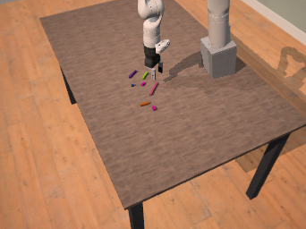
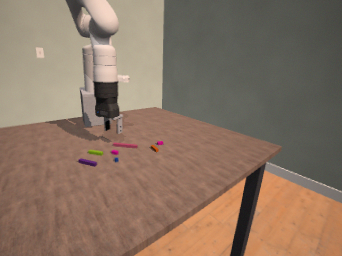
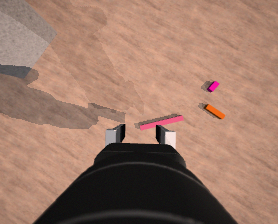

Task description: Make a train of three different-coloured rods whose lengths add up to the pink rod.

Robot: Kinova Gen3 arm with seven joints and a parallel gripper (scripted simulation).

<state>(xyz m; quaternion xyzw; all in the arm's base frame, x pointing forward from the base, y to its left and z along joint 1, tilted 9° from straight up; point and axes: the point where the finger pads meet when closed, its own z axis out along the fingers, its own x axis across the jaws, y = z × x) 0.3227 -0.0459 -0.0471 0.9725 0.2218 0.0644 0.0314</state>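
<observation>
The pink rod (image 1: 154, 89) (image 2: 125, 145) (image 3: 161, 121) lies flat on the table. Around it lie a purple rod (image 1: 132, 73) (image 2: 87, 162), a lime rod (image 1: 145, 75) (image 2: 95, 152), a blue rod (image 1: 132, 85) (image 2: 116, 159), an orange rod (image 1: 145, 104) (image 2: 154, 148) (image 3: 215, 111) and two magenta rods, one (image 1: 143, 84) (image 2: 114, 152) near the blue rod and one (image 1: 154, 108) (image 2: 160, 143) (image 3: 213, 86) near the orange rod. My gripper (image 1: 156, 71) (image 2: 113, 125) (image 3: 140, 130) is open and empty. It hangs above the table, close to the pink rod's far end, beside the lime rod.
The arm's grey base block (image 1: 218, 57) (image 2: 88, 109) (image 3: 22, 37) stands at the back of the table. The table's front edge (image 1: 210, 171) (image 2: 200, 202) is far from the rods.
</observation>
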